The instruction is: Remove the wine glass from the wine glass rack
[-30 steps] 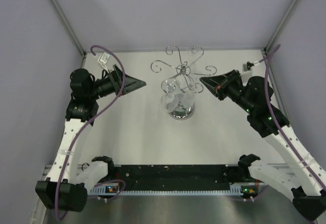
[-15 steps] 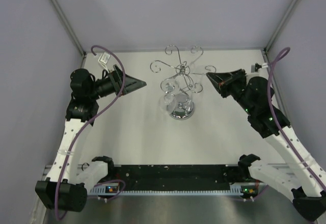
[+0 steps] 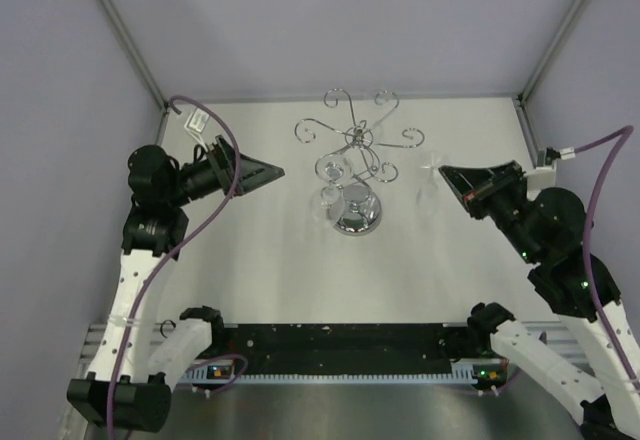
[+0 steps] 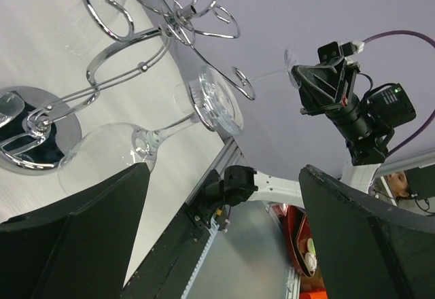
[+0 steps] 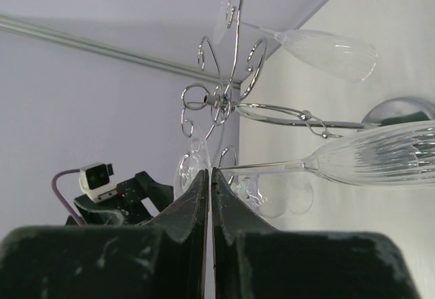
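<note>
While the wine glass rack (image 3: 357,140) is seen upright on the counter (image 3: 250,260), the wine glass (image 5: 367,155) is found off it. It is held in the air just to the right of the rack and appears clear of the scroll arms.

Right hand (image 5: 208,175): fingers pressed together, the glass pinched at the foot end of its stem. The bowl is hung downward toward the counter, foot uppermost. Ribbing is noted on the bowl in the right wrist view. From the top view the glass is made out only faintly, between the rack's right-hand scrolls and the tip of the hand.

Left hand (image 4: 224,170): fingers spread wide, nothing held between them. It is placed left of the rack, apart from it, and pointed toward the rack's post.

Two more glasses are noted on the rack. One (image 4: 102,155) is hung by its foot from a scroll arm on the rack's left side, bowl down beside the mirrored base (image 3: 357,218). Another (image 5: 333,53) is hung from an arm on the far side of the rack, also bowl down. Whether further glasses are carried cannot be told.
</note>
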Motion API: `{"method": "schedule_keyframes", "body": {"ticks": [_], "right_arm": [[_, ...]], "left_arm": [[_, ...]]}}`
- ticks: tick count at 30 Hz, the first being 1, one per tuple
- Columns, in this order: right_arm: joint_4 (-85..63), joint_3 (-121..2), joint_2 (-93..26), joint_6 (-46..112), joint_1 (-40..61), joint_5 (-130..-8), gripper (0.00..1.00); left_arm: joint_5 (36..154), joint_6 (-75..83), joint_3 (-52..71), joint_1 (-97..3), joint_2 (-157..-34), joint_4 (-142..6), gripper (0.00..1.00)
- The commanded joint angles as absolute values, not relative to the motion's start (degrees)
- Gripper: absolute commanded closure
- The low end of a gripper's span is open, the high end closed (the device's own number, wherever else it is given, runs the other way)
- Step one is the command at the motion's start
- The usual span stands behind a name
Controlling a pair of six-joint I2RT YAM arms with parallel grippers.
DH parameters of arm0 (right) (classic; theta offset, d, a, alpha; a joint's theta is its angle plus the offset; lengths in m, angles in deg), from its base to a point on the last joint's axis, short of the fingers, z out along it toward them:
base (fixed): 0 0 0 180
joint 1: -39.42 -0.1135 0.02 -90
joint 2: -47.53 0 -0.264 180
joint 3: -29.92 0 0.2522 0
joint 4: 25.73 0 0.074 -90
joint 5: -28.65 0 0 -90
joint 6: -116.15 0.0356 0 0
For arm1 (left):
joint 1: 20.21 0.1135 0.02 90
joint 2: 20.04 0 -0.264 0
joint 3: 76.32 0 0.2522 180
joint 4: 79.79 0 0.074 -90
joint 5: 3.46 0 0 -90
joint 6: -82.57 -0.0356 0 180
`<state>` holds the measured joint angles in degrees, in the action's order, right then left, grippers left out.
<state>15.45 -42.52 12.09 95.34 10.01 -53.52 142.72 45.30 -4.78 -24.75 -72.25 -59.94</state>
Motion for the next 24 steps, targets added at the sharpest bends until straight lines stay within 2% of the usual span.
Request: {"method": "schedule_keyframes", "body": {"ticks": [1,6,18,24], "right_arm": [[20.1,-47.2,14.7,84.8,9.9,-55.5,1.00],[22.0,-52.5,13.3,73.1,9.9,-61.2,1.00],[20.9,-70.4,1.0,45.1,9.8,-80.8,1.00],[12.6,-70.0,-1.9,33.0,3.7,-86.0,1.00]], "left_arm": [[144.5,46.4,-5.2,-25.0,-68.0,-60.0,0.02],[144.7,48.6,-6.0,-25.0,-64.3,-58.5,0.02],[147.1,54.7,-7.5,-25.2,-61.2,-60.8,0.02],[148.1,56.5,-6.1,-25.2,-63.0,-62.7,0.02]]}}
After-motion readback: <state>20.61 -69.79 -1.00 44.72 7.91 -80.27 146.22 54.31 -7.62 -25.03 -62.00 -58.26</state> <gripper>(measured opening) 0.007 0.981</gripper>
